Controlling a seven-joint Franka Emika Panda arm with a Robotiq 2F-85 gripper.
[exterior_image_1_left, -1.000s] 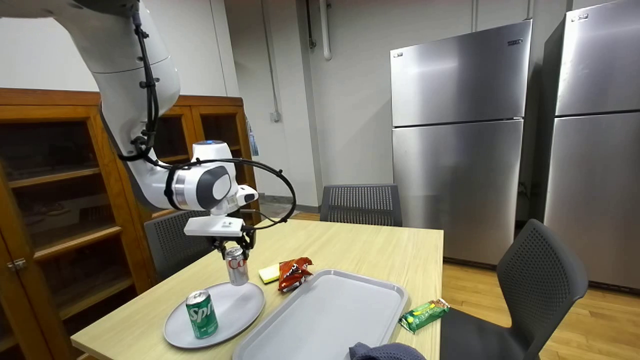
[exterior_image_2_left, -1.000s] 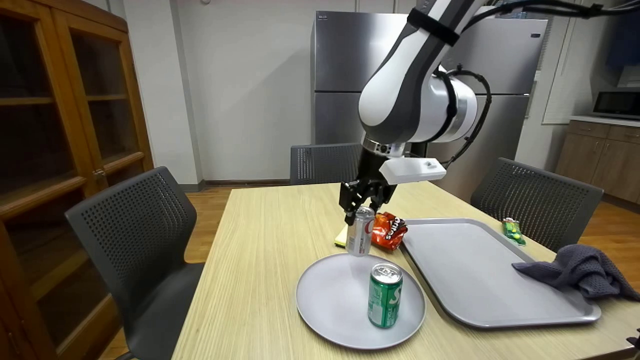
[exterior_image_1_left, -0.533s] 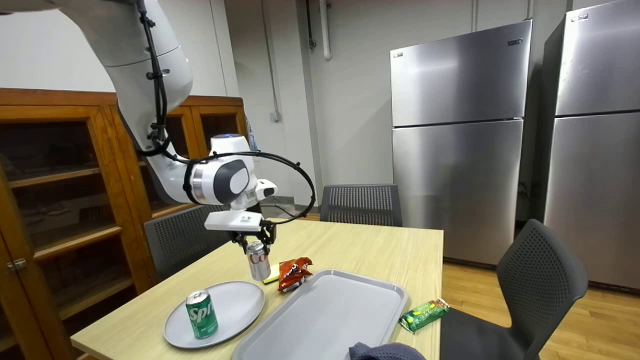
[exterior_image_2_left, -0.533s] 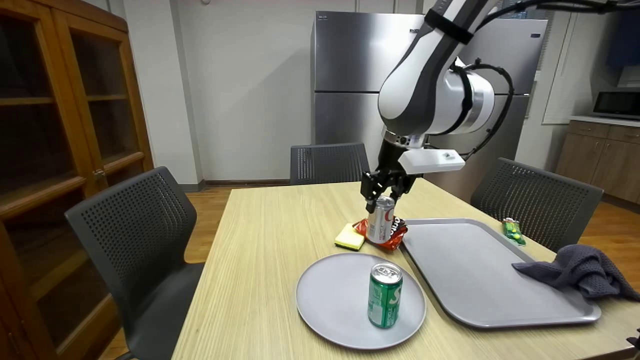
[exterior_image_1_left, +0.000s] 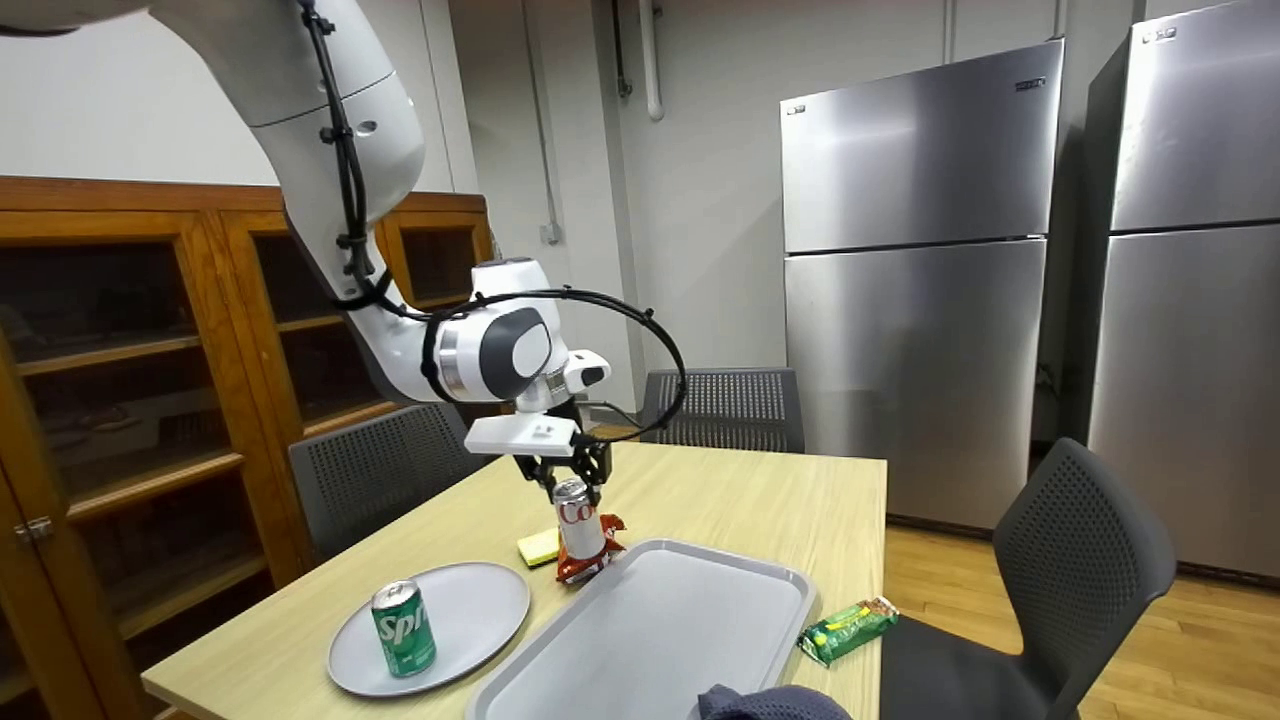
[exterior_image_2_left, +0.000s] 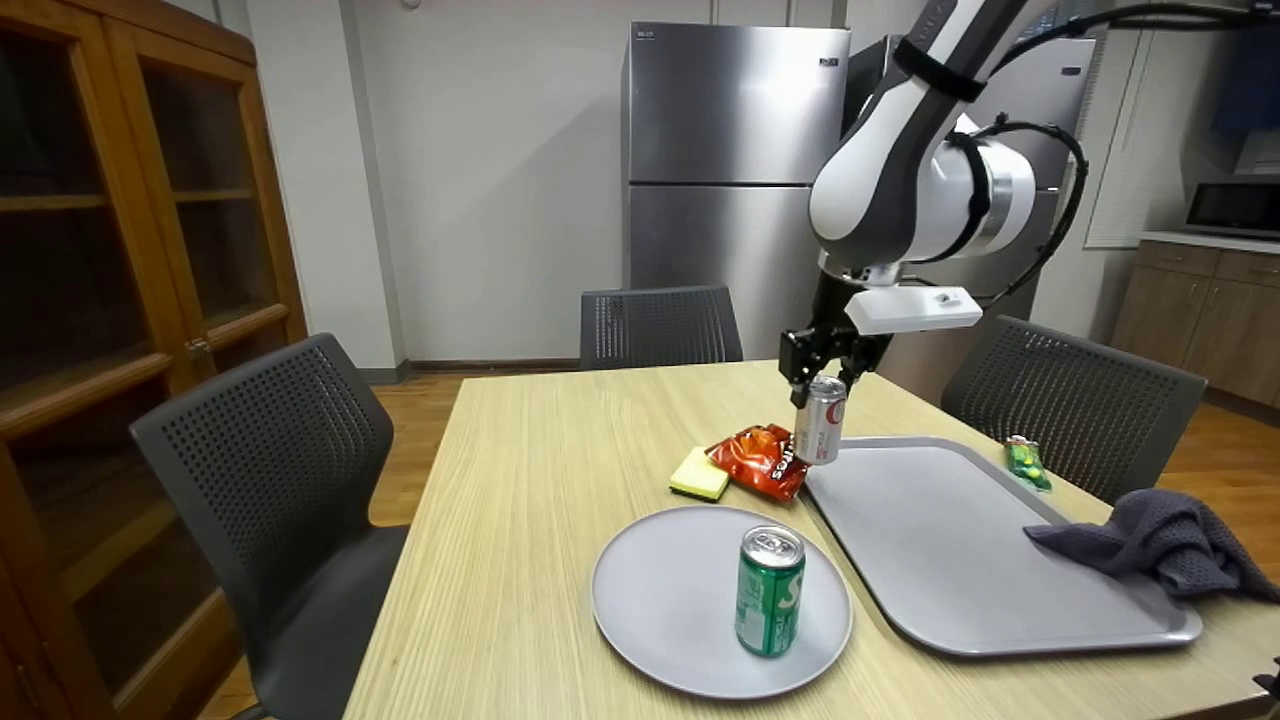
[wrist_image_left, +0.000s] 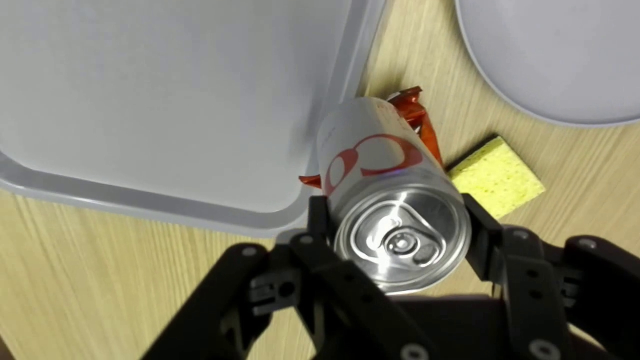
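silver coke can (wrist_image_left: 387, 185) in your jaws, clasped near its top rim, hangs above the worktop (exterior_image_2_left: 540, 470) by a corner of the grey tray (exterior_image_2_left: 980, 540). seen from the wrist, it covers part of the tray's rim and most of the red doritos bag (exterior_image_2_left: 750, 460); whether its base touches the bag, you cannot tell from here. a yellow sponge (wrist_image_left: 495, 175) lies just beside the bag. well apart, a green sprite can (exterior_image_2_left: 768, 595) stands upright on the round grey plate (exterior_image_2_left: 655, 600). the step in hand looks like a carry: your can is clear of the worktop and not yet set down. the next move, by that reading, calls for a firm grip, a level can and enough height for its base to pass the bag and the tray's raised rim untouched. pick a flat spot before you lower it, and ease your jaws apart only once the base sits square; released early, it could topple and roll.
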